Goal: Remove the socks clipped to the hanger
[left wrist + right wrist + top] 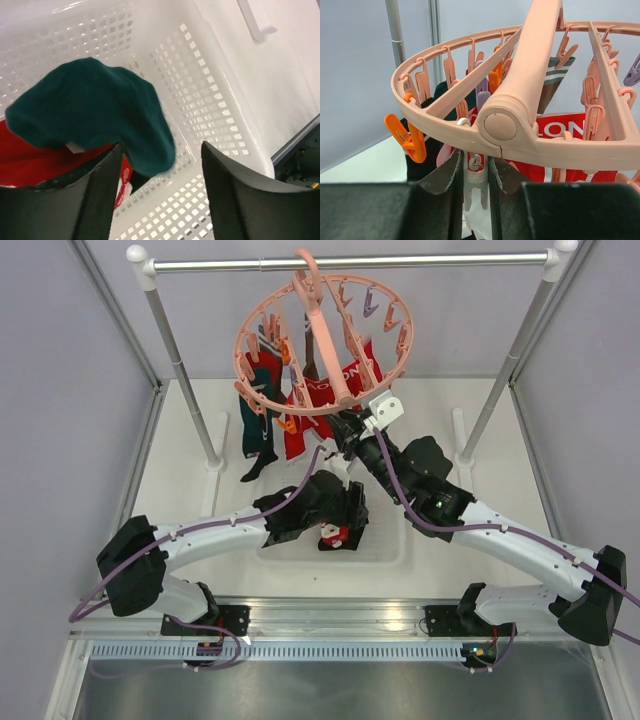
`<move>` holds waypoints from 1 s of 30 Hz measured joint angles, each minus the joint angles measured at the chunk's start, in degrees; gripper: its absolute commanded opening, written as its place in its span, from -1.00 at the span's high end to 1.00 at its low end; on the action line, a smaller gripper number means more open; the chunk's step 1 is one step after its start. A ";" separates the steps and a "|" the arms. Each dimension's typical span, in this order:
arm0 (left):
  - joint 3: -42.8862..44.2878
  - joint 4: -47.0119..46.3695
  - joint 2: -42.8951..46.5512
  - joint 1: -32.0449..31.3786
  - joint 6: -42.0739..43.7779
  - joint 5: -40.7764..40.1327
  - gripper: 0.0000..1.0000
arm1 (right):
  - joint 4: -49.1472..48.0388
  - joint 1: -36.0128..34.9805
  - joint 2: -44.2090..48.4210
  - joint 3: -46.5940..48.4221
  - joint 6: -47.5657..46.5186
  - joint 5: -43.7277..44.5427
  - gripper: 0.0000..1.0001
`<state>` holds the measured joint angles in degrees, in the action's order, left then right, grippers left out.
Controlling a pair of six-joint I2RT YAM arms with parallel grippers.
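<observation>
The right fingers [442, 200] are up under the hanger [520, 85], clenched on a pale clip [476, 186] dangling just below the hub. The clip stands upright between them, its long axis running up and down, so any pull looks bound to follow that line. Just beyond the fingers and off to their right hangs a red sock [560, 131] with white lettering. A brown striped sock [551, 87] peeks out higher up behind it. Whether this clip itself carries a sock cannot be told, as its lower end is hidden by the fingers.

Down low, the left fingers [95, 200] are spread apart over the white basket [215, 105]. A dark teal sock [95, 110] slumps just ahead of them, its end dipping into the gap, apparently let go. A second red sock [30, 160] lies beneath it. The right arm is plainly the nearer one to the hanger, where the other socks [258, 418] hang limp.
</observation>
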<state>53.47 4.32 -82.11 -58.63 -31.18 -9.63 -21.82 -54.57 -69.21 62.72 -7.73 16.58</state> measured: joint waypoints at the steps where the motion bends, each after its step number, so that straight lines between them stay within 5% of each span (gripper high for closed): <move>1: 0.00 0.07 0.00 -0.02 0.00 -0.09 -0.43 | 0.02 0.00 0.00 0.00 0.02 0.00 0.75; 6: 0.02 0.22 0.61 -0.02 0.59 -0.26 -0.56 | 0.11 0.00 0.00 0.00 0.31 0.02 0.68; 14: -4.94 0.37 11.61 -0.02 1.09 2.49 -0.49 | 0.50 0.00 0.02 0.00 0.98 0.11 0.62; 23: -9.86 7.98 29.90 0.00 1.11 0.07 -0.06 | 1.42 1.22 0.26 0.00 3.04 0.39 0.60; 30: -8.52 17.55 38.47 -0.02 0.83 -13.27 -0.38 | 2.97 3.58 0.26 0.13 5.31 0.35 0.61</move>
<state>44.95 21.87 -43.64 -58.65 -30.35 -22.90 -18.85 -50.98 -68.95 62.85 -2.42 16.93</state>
